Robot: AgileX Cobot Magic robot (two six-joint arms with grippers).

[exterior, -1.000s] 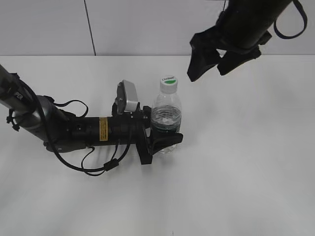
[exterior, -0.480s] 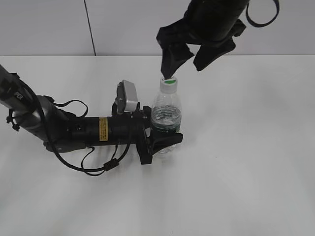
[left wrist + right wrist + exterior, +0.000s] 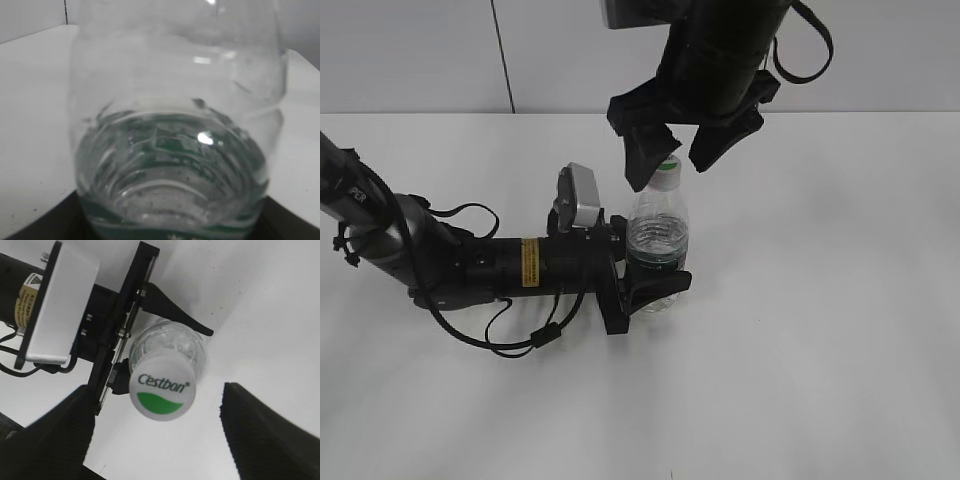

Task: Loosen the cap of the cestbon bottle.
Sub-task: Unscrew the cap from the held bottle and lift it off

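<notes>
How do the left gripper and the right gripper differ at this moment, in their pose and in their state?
The left gripper lies low along the table, shut on the cestbon bottle; the right gripper hangs above, open, its jaws on either side of the cap without touching it. Both are black.

Left gripper (image 3: pixel 645 285) low, arm lying horizontal, jaws clamped; right gripper (image 3: pixel 672 158) overhead, jaws spread.

Left tool (image 3: pixel 655 285) clamps the cestbon bottle (image 3: pixel 657 235); right tool (image 3: pixel 672 160) straddles the cap (image 3: pixel 667 177), open.
</notes>
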